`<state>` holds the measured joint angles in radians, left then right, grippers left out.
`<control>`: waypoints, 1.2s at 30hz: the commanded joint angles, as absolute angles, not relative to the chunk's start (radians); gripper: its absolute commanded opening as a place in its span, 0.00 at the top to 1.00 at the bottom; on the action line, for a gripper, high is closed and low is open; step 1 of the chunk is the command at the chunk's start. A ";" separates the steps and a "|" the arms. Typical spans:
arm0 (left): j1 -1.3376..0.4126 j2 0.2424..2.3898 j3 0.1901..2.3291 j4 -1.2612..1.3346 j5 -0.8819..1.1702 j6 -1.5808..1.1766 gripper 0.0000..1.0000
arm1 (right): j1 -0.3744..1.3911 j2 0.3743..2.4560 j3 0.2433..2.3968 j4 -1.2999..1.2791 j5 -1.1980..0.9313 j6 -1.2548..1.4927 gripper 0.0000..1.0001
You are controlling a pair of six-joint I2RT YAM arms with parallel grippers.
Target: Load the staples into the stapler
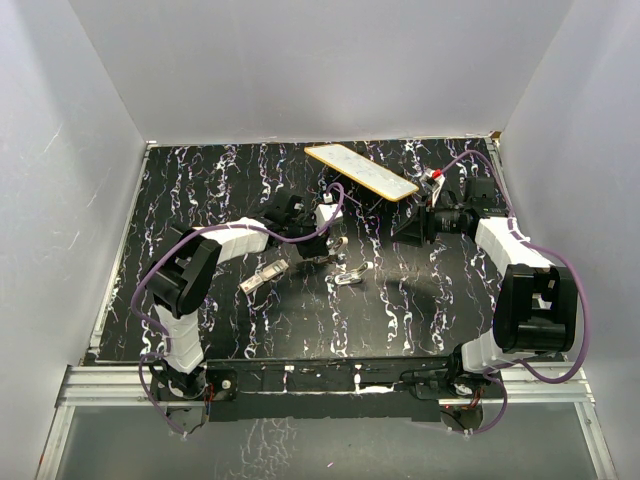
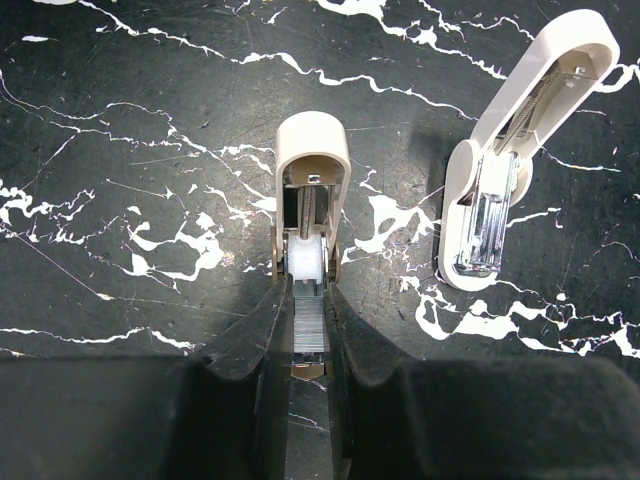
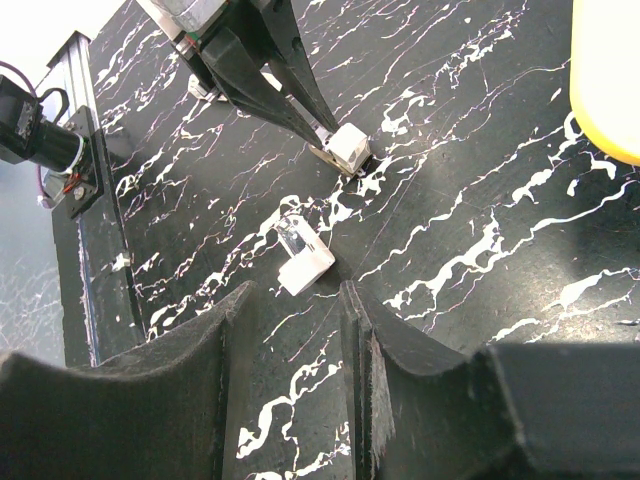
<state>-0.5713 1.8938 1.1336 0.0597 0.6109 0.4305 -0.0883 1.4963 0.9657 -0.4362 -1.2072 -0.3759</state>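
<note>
My left gripper (image 2: 308,345) is shut on a grey strip of staples (image 2: 308,322), which lies in the open channel of a cream stapler (image 2: 312,180) that points away from the fingers. A second whitish stapler (image 2: 520,150), spread open with its metal showing, lies on the table just to the right. In the top view the left gripper (image 1: 330,250) is at mid-table with the spread stapler (image 1: 349,276) next to it. My right gripper (image 3: 300,330) is open and empty, hovering over the table; it sees the held stapler (image 3: 348,148) and the loose one (image 3: 303,262).
A long yellow-edged flat board (image 1: 360,171) lies at the back of the black marbled table (image 1: 400,310), with a small red-tipped thing (image 1: 436,176) beside it. A small whitish piece (image 1: 263,278) lies left of the left gripper. The right gripper (image 1: 410,228) is near the board.
</note>
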 commanded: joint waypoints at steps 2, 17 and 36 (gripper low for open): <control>-0.568 1.901 1.151 0.063 0.646 0.458 0.97 | -0.097 1.476 0.965 -0.392 -1.237 -0.387 0.59; -0.568 1.895 1.122 0.076 0.638 0.482 0.97 | -0.097 1.478 0.962 -0.392 -1.239 -0.386 0.59; -0.569 1.905 1.129 0.036 0.661 0.524 0.94 | -0.098 1.482 0.960 -0.390 -1.242 -0.387 0.59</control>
<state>-0.5713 1.9060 1.1309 0.0597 0.6266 0.5026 -0.0929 1.4963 0.9653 -0.4362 -1.2079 -0.3759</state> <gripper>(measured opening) 0.136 0.407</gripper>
